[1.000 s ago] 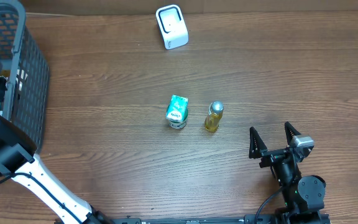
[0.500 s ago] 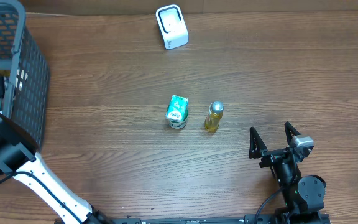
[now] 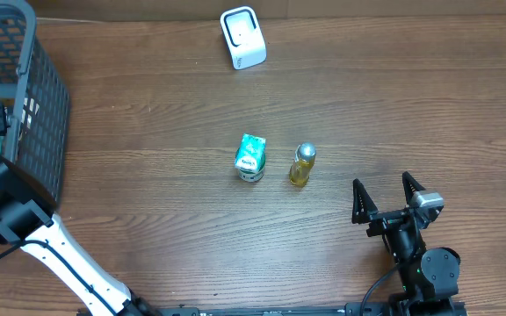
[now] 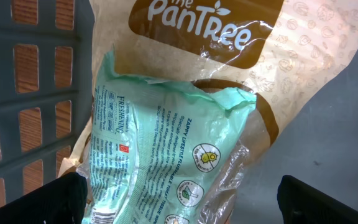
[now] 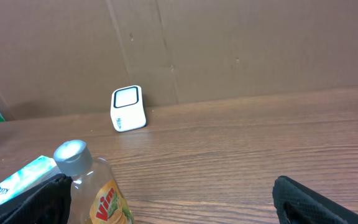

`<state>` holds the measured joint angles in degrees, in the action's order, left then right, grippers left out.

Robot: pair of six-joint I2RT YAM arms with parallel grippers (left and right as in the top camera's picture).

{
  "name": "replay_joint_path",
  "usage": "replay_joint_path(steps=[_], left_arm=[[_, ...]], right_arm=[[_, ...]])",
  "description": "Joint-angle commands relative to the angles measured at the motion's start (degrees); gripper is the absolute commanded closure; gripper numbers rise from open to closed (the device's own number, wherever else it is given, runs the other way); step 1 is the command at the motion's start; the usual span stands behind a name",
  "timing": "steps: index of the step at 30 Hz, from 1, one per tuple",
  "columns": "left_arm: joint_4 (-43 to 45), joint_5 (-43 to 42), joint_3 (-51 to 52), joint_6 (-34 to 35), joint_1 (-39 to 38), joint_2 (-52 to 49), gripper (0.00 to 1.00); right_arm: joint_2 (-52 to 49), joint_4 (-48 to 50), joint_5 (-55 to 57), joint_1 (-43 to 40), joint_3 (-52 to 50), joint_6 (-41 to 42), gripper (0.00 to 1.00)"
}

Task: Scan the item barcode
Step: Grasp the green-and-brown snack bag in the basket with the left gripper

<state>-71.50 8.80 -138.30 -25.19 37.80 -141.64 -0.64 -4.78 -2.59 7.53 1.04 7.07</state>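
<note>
The left gripper (image 4: pixel 191 202) hangs inside the grey basket (image 4: pixel 36 99), jaws spread wide and empty. The mint-green packet (image 4: pixel 166 155) lies directly ahead of it, between the fingers, on a brown PanTree bag (image 4: pixel 291 74). Its long axis runs roughly away from the hand (so the jaws likely span its width). The right gripper (image 3: pixel 381 189), equally wide and empty, is well apart, and the white scanner (image 3: pixel 242 37) is well apart from both.

Bag (image 4: pixel 303 56) reads "PanTree"; bottle (image 5: pixel 99 194) reads "Vim".
</note>
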Motion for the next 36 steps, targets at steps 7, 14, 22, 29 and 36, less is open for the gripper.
replay_joint_path(steps=[7,14,22,29,36], left_arm=[[1.1,-1.1,4.9,2.9,-0.6,1.3,0.00],[1.7,1.0,4.9,7.1,-2.7,4.7,0.00],[1.0,3.9,4.9,16.6,-3.3,11.2,0.01],[-0.8,10.4,6.5,17.5,-3.3,11.0,0.00],[3.1,11.9,13.6,16.9,-3.4,11.0,0.00]], right_arm=[[0.5,0.1,0.3,-0.3,-0.6,0.2,0.00],[0.5,0.1,0.3,-0.3,-0.6,0.2,0.00],[0.5,0.1,0.3,-0.3,-0.6,0.2,0.00],[0.5,0.1,0.3,-0.3,-0.6,0.2,0.00],[0.5,0.1,0.3,-0.3,-0.6,0.2,0.00]])
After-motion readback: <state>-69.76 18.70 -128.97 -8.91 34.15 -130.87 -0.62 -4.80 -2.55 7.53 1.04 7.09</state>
